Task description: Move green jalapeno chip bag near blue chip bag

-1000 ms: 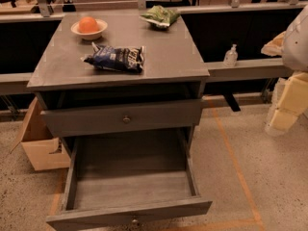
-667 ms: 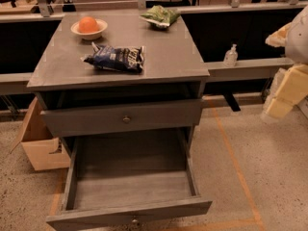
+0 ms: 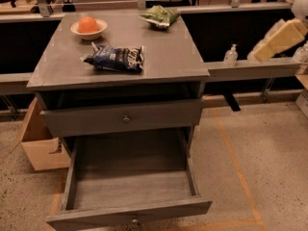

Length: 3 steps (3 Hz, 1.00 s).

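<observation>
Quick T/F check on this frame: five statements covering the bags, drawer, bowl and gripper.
1. The green jalapeno chip bag lies at the back of the tabletop. True.
2. The blue chip bag touches the green one. False: they lie apart, and the blue one is nearer the front.
3. The bottom drawer is pulled open. True.
4. The gripper is over the green bag. False: it is off to the right of the table, away from both bags.
5. The bowl is empty. False: it holds an orange fruit.
</observation>
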Available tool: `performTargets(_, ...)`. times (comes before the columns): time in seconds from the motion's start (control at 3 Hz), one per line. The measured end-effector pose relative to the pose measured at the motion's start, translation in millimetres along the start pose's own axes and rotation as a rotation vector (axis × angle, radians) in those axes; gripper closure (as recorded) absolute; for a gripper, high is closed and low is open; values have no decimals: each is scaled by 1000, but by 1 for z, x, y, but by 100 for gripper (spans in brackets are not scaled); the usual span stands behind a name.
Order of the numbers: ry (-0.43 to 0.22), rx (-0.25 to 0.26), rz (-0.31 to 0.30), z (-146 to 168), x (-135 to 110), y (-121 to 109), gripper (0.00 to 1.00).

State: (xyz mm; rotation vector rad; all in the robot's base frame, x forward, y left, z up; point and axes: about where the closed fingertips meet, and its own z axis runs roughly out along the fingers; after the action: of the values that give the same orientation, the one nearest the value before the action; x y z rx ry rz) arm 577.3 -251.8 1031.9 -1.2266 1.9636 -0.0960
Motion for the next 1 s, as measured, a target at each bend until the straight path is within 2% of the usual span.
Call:
performTargets(0.33, -153, 47, 86, 54, -18, -55, 0)
performTargets(0.67, -214, 66, 159, 105, -33, -88, 0)
performTargets(1.0, -219, 60, 170, 114, -34, -90, 0)
